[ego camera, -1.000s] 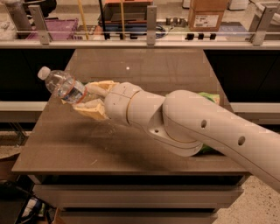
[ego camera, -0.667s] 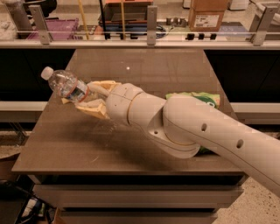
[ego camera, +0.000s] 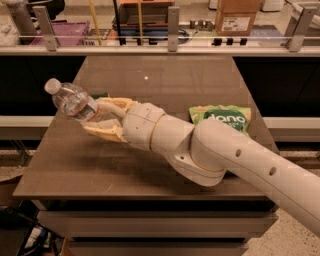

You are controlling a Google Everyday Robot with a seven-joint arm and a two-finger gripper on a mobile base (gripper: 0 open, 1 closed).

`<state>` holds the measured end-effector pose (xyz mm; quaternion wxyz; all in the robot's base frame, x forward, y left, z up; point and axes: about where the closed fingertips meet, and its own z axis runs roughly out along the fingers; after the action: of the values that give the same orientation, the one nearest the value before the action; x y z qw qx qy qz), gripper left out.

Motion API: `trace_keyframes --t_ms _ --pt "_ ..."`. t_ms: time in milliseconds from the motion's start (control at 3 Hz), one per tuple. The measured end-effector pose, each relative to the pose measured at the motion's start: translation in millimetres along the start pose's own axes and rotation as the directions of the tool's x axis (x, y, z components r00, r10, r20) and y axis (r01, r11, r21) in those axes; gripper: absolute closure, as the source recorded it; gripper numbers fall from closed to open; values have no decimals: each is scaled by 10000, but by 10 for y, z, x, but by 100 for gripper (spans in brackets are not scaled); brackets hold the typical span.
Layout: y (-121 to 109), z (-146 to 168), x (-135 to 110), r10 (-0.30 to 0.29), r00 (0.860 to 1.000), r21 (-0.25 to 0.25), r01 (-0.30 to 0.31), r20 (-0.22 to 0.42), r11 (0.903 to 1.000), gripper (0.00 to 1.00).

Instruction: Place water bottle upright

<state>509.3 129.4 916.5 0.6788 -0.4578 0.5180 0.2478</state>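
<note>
Gripper (ego camera: 96,116) round water bottle (ego camera: 73,100) (tilted) — over table (ego camera: 165,80)

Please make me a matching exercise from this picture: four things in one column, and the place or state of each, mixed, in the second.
1. water bottle
2. claw
3. green snack bag
4. cardboard box

a. lies on the right side of the table
b. far back, top right
c. tilted, white cap up-left
d. closed on the water bottle, over the table's left part

Pairs: 1-c, 2-d, 3-a, 4-b

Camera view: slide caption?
Tool above the table holds the water bottle tilted, cap toward upper left; green snack bag lies flat.
</note>
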Motion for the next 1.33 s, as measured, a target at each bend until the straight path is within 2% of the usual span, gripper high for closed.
trace_keyframes --t_ms 333,1333 --pt "13 7 3 58 10000 -44 -57 55 10000 84" --pt "46 37 -29 25 10000 -119 -24 91 9999 13"
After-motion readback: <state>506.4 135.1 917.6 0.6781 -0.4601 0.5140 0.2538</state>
